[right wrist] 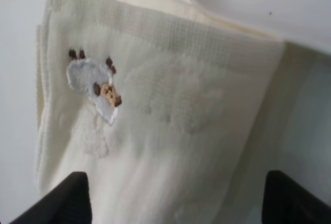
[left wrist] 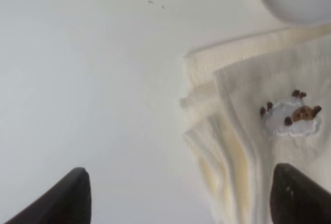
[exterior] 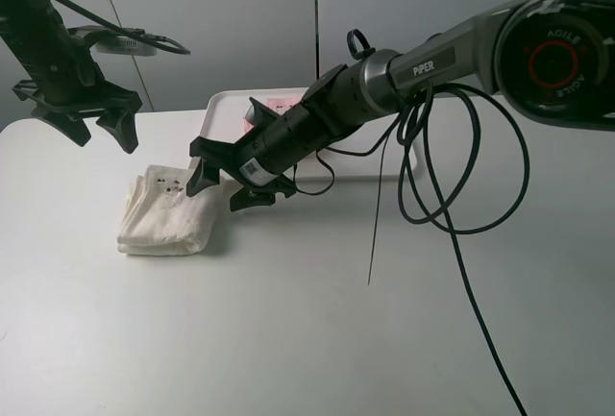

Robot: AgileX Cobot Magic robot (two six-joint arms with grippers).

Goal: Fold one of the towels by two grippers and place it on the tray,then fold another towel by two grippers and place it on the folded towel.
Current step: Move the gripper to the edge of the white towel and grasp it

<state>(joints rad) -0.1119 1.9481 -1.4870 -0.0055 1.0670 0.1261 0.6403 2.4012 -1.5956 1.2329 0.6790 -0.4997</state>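
On the white table (exterior: 288, 339), wide bare room lies toward the near edge. Left gripper (exterior: 91, 126) hangs spread, above and apart from the folded cream towel (exterior: 168, 214). Right gripper (exterior: 231, 181), fingers splayed, hovers at the towel's right edge, beside the tray (exterior: 226, 109) holding the pink towel (exterior: 283, 104).

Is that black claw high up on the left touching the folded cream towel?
Apart. The exterior high view shows the left gripper hanging open in the air, with bare table visible between its fingers and the cream towel lying below.

Ribbed cream terry towel (right wrist: 170, 110) on smooth matt white table (exterior: 288, 339).
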